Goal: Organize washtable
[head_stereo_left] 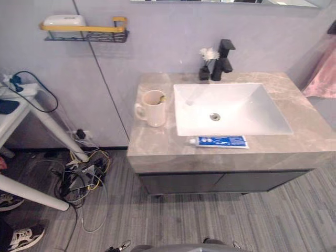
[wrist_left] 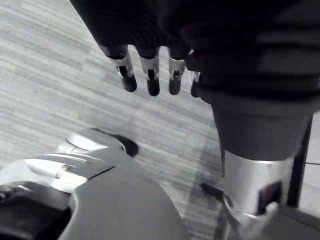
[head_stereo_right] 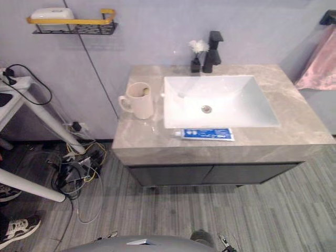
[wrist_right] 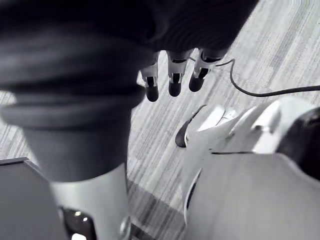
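Note:
A grey stone washtable (head_stereo_left: 157,147) holds a white basin (head_stereo_left: 252,102). Left of the basin stands a cream mug (head_stereo_left: 153,108) with something small and yellowish at its rim. A blue and white toothpaste tube (head_stereo_left: 220,141) lies flat on the front strip of the counter. A black tap (head_stereo_left: 223,59) and a small dark vase with a white flower (head_stereo_left: 206,65) stand behind the basin. My left hand (wrist_left: 150,75) hangs low over the floor, fingers straight and holding nothing. My right hand (wrist_right: 172,77) hangs the same way, fingers straight and holding nothing.
A wall shelf (head_stereo_left: 86,34) with a yellow rail carries a white box (head_stereo_left: 64,20) at the upper left. White stand legs (head_stereo_left: 50,126) and a tangle of cables (head_stereo_left: 81,176) lie left of the cabinet. A pink towel (head_stereo_left: 323,76) hangs at the right. A person's shoes (head_stereo_left: 23,236) show at the lower left.

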